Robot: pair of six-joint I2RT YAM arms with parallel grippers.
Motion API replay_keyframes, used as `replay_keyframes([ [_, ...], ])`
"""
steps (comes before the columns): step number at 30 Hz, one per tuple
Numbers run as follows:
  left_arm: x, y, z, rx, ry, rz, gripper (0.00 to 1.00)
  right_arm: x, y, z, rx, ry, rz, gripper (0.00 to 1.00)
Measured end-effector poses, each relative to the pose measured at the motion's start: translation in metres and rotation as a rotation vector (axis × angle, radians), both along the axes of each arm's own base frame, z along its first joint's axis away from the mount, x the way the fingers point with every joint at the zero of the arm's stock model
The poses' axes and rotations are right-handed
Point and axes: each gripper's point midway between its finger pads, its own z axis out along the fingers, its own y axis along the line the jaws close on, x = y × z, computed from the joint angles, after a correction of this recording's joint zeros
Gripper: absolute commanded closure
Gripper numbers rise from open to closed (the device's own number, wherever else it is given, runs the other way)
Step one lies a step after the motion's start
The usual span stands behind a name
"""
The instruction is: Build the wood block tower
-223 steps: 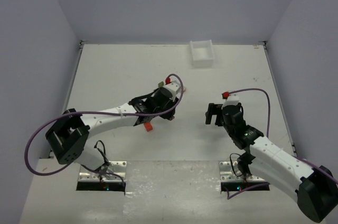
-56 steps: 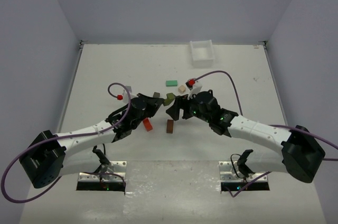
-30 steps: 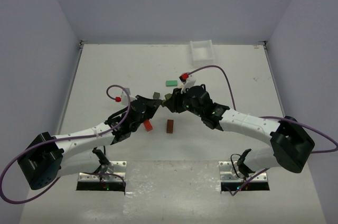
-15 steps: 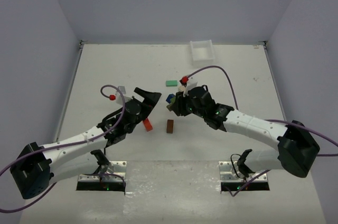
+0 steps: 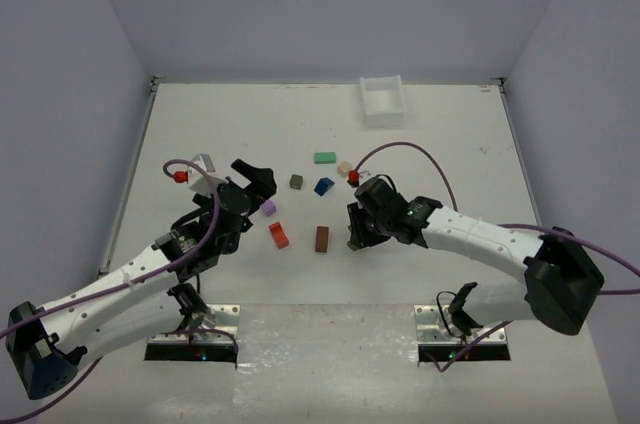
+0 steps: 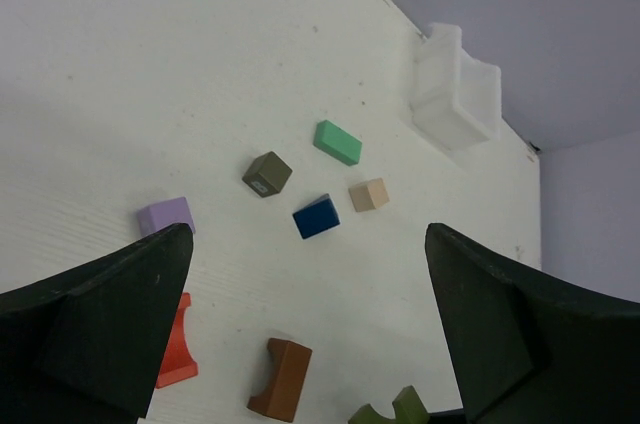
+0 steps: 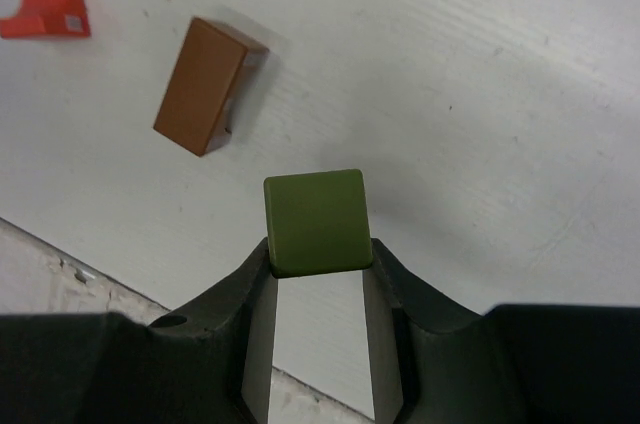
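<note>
Starting at the right gripper (image 7: 318, 256): it's clamped on the olive block (image 7: 316, 222), one finger on each side, with the square face up toward the wrist cam. From the top view that gripper sits just right of the brown block (image 5: 322, 238), not touching it. Can't tell if the olive piece touches the table (image 5: 200, 134) or hangs a bit above it.

Left gripper (image 5: 254, 178) is spread wide with nothing between its fingers, over the left-middle of the table right by the purple block (image 5: 268, 207).

Going outward, the red-orange block (image 5: 279, 235) lies just left of the brown one with a small gap between. Farther back is the blue block (image 5: 323, 186), with the dark cube (image 5: 296, 181) to its left and the beige cube (image 5: 344, 169) to its right, and the green block (image 5: 324, 157) behind those. All of them lie singly on the table, apart from each other, none stacked. White tray (image 5: 383, 119) sits at the far edge, well apart from the blocks.
</note>
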Motion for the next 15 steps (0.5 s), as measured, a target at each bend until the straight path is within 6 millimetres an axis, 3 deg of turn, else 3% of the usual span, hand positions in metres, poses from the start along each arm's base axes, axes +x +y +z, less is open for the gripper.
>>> replay_keyframes([
  [4, -0.003, 0.013, 0.002, 0.115, 0.006, 0.008, 0.0, -0.013, -0.002, -0.019, -0.091, 0.149, 0.008, 0.94],
  [15, -0.007, 0.03, -0.005, 0.238, 0.03, 0.028, 0.0, -0.003, 0.021, -0.029, -0.165, 0.293, -0.028, 0.87],
])
